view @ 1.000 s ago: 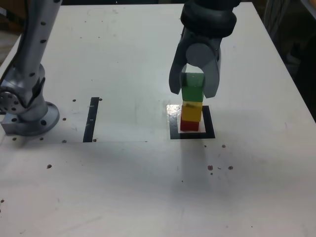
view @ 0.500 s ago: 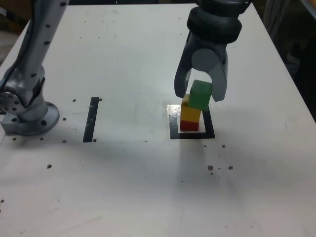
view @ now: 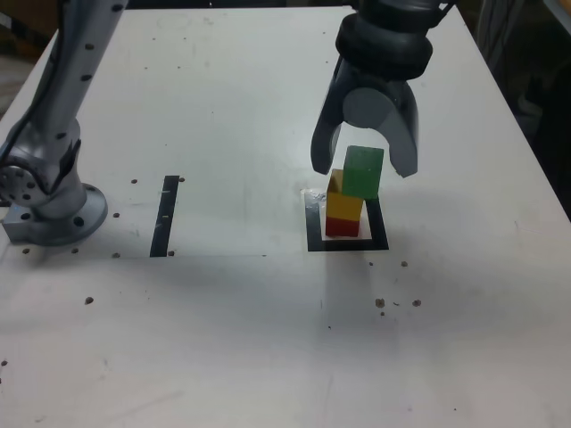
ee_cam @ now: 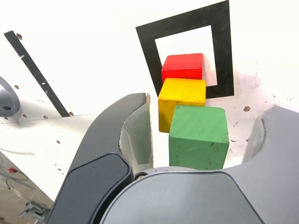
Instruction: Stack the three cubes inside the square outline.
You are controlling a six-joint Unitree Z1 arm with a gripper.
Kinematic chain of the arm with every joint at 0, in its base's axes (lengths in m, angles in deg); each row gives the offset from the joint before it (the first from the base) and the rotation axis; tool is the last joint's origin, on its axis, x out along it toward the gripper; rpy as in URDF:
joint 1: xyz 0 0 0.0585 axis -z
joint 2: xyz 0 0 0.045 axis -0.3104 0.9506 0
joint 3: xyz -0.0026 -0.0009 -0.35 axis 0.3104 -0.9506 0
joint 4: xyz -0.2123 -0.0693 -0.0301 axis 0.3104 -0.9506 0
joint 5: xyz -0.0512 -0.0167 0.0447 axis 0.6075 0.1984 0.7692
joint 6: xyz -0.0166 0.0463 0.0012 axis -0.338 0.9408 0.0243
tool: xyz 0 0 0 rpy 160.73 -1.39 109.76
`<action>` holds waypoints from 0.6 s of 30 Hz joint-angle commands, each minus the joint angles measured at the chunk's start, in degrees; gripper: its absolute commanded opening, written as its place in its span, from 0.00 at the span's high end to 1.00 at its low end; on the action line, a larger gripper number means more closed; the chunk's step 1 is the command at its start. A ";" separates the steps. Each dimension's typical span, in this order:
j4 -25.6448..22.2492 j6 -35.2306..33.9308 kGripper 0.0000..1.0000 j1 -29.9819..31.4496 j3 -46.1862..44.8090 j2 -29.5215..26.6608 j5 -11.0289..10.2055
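The gripper [view: 365, 166] is seen spread wide above the stack, its two dark jaws standing on either side of the green cube [view: 363, 172] with open space on both flanks in the wrist view. Nothing is being pinched; the jaws are clear of the block.

The red cube [view: 342, 226] is found at the bottom, sitting on the white centre of the square outline [view: 377, 242]. The yellow cube [view: 343, 203] is set squarely on top of it. The green cube is carried on the yellow one, but it is shifted toward the exterior view's right, so that part of it overhangs the yellow cube's edge. From the exterior view it appears slightly tilted, though this cannot be judged with certainty at that angle.

In the wrist view the same order is confirmed: the red cube [ee_cam: 183, 67] lies within the black frame of the square outline [ee_cam: 220, 28], the yellow cube [ee_cam: 181, 105] is seen nearer the camera, and the green cube [ee_cam: 198, 137] nearest of all, between the gripper [ee_cam: 200, 140] jaws.

On the white surface [view: 250, 339], small dark specks are scattered. A straight black tape strip [view: 164, 216] is laid well apart from the stack, toward the exterior view's left, and the arm's grey base [view: 49, 201] is mounted beyond it at the surface's edge.
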 commanded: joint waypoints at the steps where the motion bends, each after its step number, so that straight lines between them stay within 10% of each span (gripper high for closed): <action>1: -0.93 -0.13 0.04 -0.10 -0.11 -1.23 -0.15; 18: -1.30 -0.34 0.00 -1.86 -14.45 -22.02 -1.63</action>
